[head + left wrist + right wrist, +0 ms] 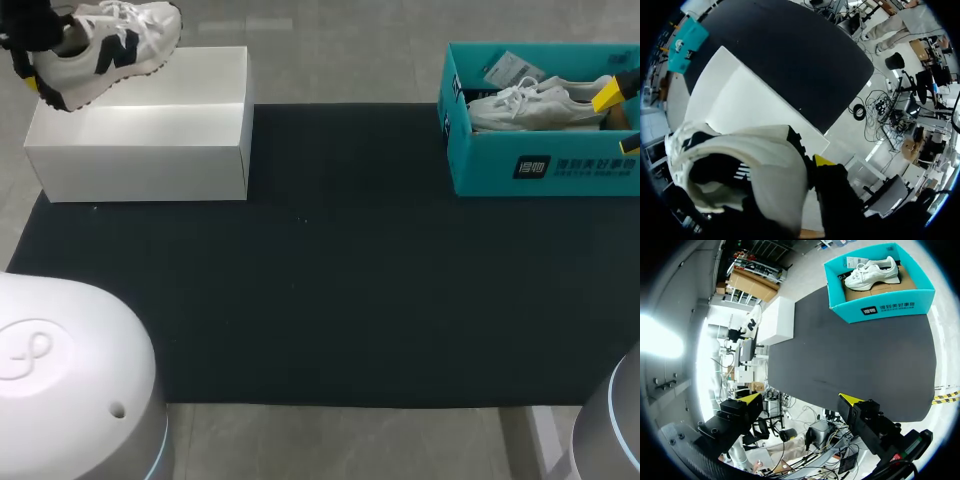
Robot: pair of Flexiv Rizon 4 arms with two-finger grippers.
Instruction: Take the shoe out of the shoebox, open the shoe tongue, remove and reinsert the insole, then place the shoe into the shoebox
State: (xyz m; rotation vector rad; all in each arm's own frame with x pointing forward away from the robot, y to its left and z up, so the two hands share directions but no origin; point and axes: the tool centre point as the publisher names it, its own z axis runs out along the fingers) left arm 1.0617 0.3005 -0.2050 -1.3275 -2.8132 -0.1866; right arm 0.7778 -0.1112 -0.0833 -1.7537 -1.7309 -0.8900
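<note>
Left gripper (38, 75) clamps white shoe (110, 45) above white shoebox (140, 140), far left. Right gripper (800, 399) wide apart over teal box (540, 165), far right.

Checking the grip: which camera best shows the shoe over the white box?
The head view: the shoe shows nearly whole, side-on, with the left claw at its heel. The left wrist view shows only its heel opening; the right wrist view, a distant speck.

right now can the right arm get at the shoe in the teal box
Probably yes. The teal box is open on top, the white shoe lies uncovered inside, and the right tool is open with only bare mat between them.
</note>
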